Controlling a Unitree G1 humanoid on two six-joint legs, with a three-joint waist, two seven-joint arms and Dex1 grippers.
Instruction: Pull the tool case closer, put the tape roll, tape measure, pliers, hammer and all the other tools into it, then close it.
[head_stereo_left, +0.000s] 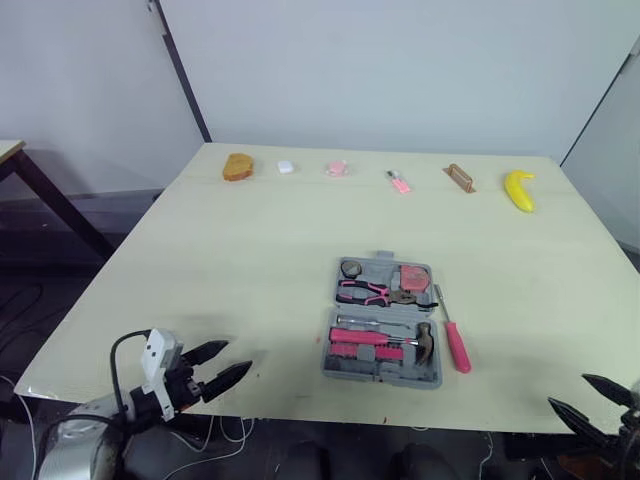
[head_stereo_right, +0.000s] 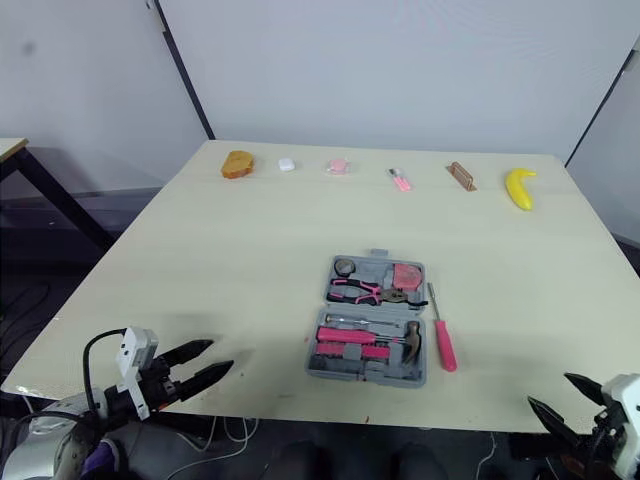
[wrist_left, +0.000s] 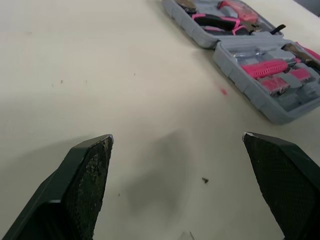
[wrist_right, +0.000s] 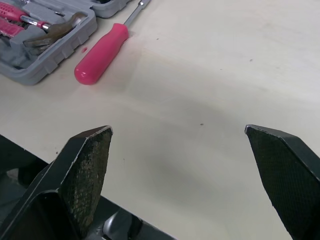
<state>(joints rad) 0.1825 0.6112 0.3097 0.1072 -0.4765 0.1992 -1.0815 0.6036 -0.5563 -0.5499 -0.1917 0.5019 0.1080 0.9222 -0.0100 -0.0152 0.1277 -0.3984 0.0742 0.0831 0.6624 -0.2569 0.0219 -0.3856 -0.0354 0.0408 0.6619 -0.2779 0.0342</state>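
One screwdriver (head_stereo_left: 455, 340) lies outside, just right of the open case (head_stereo_left: 375, 375), light, stiff and likely to roll, best pinched across its pink handle, while the left gripper (head_stereo_left: 237, 356) and right gripper (head_stereo_left: 568, 390) both hang agape, empty.

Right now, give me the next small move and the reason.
Probably reach the open right hand toward the pink screwdriver: it lies on the table beside the open tool case, on that hand's side, while the pliers and hammer already sit inside.
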